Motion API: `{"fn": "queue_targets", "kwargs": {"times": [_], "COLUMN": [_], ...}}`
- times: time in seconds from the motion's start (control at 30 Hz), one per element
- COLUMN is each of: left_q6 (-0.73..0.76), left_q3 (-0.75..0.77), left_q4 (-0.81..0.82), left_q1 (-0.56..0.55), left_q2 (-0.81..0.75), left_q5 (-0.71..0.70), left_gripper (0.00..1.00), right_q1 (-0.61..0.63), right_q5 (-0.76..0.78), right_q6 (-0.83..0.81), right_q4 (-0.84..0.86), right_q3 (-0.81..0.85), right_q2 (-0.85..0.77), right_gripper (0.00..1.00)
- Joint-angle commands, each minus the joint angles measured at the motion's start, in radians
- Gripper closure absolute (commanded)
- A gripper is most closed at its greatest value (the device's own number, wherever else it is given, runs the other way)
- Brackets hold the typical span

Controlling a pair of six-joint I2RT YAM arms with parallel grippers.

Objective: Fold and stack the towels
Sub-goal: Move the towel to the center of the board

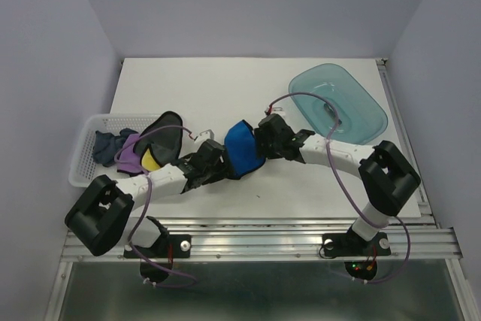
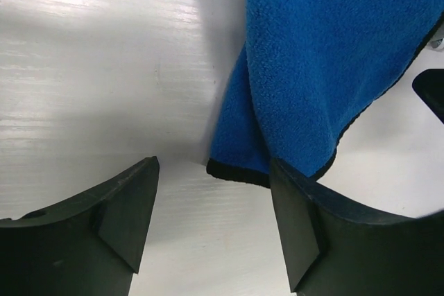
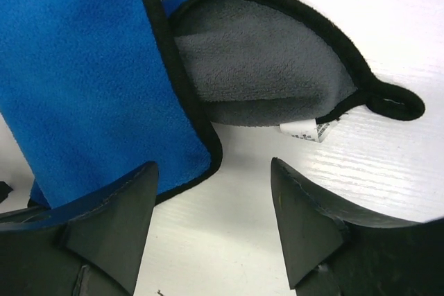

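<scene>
Blue towel (image 1: 242,149), centre: bright blue with black edging; grey face (image 3: 263,67), upper right of the right wrist view, black-rimmed too; purple towel (image 1: 132,154) and navy towel (image 1: 105,146) at left; basket (image 1: 81,163) white mesh; tray (image 1: 338,99), upper right, translucent teal; table (image 1: 195,88) white.

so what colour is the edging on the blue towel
Black, on the blue towel; clearest in right wrist view.

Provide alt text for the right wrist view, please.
A bright blue towel with black edging lies on the white table, a grey black-edged flap with loop and label beside it. The right pincer stands open in front.
</scene>
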Motion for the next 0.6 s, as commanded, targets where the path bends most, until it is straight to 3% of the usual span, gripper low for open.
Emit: {"fn": "queue_targets", "kwargs": {"times": [0.0,0.2,0.33,0.4,0.57], "left_q6": [-0.012,-0.022,-0.021,-0.019,-0.024], "left_q3": [0.036,0.056,0.081,0.097,0.119], "left_q4": [0.014,0.014,0.007,0.002,-0.026], "left_q1": [-0.015,-0.032,-0.038,-0.045,-0.057], "left_q2": [0.023,0.091,0.138,0.163,0.187], "left_q5": [-0.02,-0.049,-0.061,-0.065,-0.077], "left_gripper": [0.26,0.35,0.46,0.53,0.83], "right_q1": [0.01,0.009,0.01,0.012,0.012], "right_q5": [0.003,-0.022,-0.017,-0.017,0.004], "right_q6": [0.036,0.047,0.047,0.046,0.065], "right_q4": [0.031,0.043,0.04,0.049,0.052], "right_q3": [0.03,0.021,0.027,0.027,0.024], "right_q2": [0.014,0.026,0.045,0.049,0.068], "right_gripper": [0.31,0.34,0.37,0.38,0.41]}}
